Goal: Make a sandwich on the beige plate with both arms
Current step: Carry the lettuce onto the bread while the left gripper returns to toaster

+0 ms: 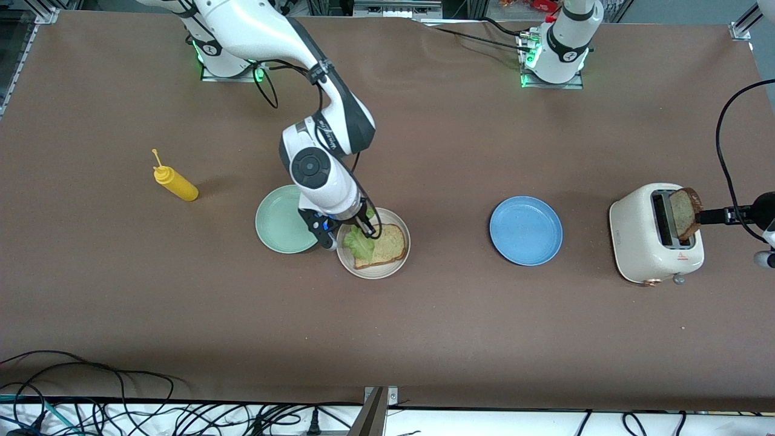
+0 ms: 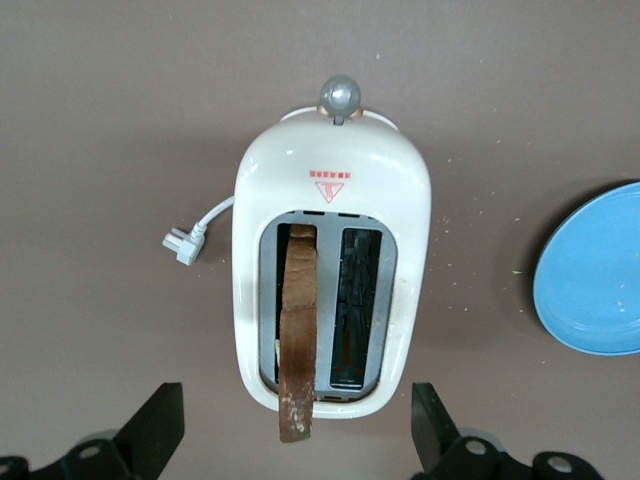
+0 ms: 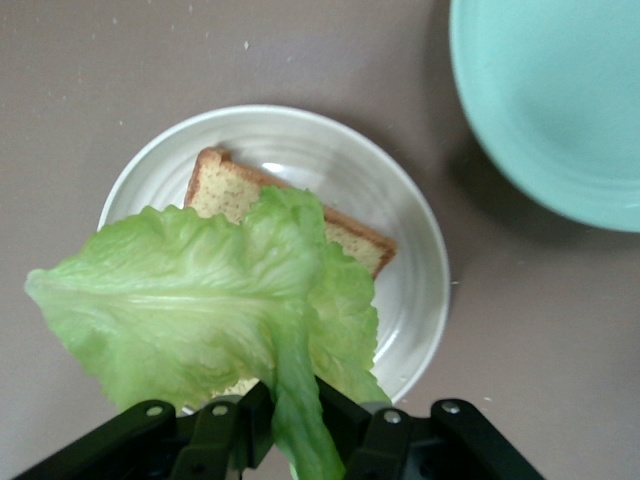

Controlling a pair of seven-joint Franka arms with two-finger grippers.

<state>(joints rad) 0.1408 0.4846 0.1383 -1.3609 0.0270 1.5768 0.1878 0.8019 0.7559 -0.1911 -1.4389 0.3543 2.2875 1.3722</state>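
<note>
My right gripper (image 1: 367, 231) is shut on the edge of a ruffled green lettuce leaf (image 1: 358, 242) and holds it low over the beige plate (image 1: 373, 270). One brown speckled bread slice (image 1: 387, 245) lies flat on that plate, partly under the leaf. In the right wrist view the gripper (image 3: 297, 425) pinches the leaf (image 3: 190, 300) above the slice (image 3: 225, 185) and plate (image 3: 420, 250). A second slice (image 1: 685, 213) stands up out of the toaster (image 1: 651, 242). My left gripper (image 1: 711, 215) is open at that slice; in the left wrist view its fingers (image 2: 150, 430) stand wide on either side of the slice (image 2: 297, 330).
A mint-green plate (image 1: 281, 221) lies just beside the beige plate toward the right arm's end. A blue plate (image 1: 525, 230) lies between the beige plate and the toaster. A yellow squeeze bottle (image 1: 174, 183) lies toward the right arm's end. Cables run along the table's near edge.
</note>
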